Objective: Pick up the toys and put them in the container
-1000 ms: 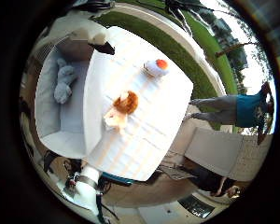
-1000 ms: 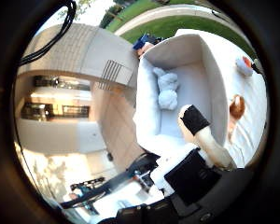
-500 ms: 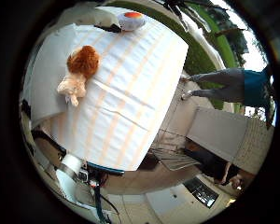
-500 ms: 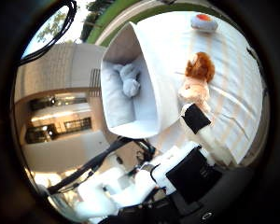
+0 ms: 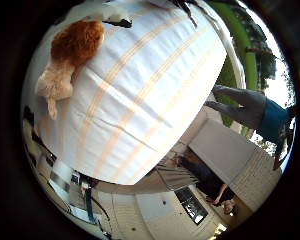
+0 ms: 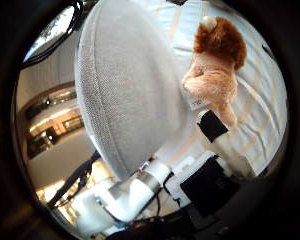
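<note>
A plush toy with an orange-brown mane and cream body (image 6: 218,62) lies on the white striped tablecloth (image 5: 160,90), close beside the grey fabric container (image 6: 130,95). The toy also shows in the little finger side view (image 5: 68,52), near the cloth's edge. My hand (image 6: 205,165) hovers over the table next to the toy. One white finger with a black tip (image 6: 212,128) reaches out straight toward the toy's cream legs without touching it. The hand holds nothing.
The table's edge drops to a paved patio with a pale seat (image 5: 225,150) beside it. A strip of lawn (image 5: 248,55) lies beyond. A building with lit windows (image 6: 45,120) stands behind the container.
The hand has come lower and nearer the plush toy, which now looks much larger. The container's inside with its grey toy and the white and orange toy have left the views.
</note>
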### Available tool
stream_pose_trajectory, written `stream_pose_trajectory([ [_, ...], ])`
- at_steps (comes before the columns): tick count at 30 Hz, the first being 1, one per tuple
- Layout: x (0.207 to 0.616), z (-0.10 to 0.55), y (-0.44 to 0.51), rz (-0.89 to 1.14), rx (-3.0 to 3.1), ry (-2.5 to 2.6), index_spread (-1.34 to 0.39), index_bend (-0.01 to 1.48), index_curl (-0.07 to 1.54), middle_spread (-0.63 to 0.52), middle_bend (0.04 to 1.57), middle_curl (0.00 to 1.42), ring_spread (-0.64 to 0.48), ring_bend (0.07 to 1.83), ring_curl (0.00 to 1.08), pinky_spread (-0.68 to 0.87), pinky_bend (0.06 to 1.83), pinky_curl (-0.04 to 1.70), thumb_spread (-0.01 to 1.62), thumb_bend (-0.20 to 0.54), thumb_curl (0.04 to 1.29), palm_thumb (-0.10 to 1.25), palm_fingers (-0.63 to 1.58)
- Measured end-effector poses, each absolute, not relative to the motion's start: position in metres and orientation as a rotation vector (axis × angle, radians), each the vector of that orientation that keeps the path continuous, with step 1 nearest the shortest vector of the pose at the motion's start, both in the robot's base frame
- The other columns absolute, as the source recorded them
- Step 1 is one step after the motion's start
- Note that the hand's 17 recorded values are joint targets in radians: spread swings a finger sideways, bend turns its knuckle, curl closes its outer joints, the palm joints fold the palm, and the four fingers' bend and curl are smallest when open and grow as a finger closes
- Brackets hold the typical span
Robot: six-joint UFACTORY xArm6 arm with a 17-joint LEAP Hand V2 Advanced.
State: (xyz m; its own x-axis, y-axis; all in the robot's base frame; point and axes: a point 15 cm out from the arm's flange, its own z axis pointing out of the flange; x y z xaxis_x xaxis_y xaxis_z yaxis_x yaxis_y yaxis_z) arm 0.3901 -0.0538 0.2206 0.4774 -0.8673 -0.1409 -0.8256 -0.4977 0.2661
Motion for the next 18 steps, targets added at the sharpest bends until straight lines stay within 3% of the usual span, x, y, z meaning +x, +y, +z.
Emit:
stream_pose_trajectory([
  [18,0.404,0.168,-0.033,-0.31,2.45,-1.33,-0.36,0.19,0.28,0.01,0.16,0.31,0.24,0.31,0.31,0.39,0.53,0.23,1.08,-0.027,0.43,0.84,0.02],
])
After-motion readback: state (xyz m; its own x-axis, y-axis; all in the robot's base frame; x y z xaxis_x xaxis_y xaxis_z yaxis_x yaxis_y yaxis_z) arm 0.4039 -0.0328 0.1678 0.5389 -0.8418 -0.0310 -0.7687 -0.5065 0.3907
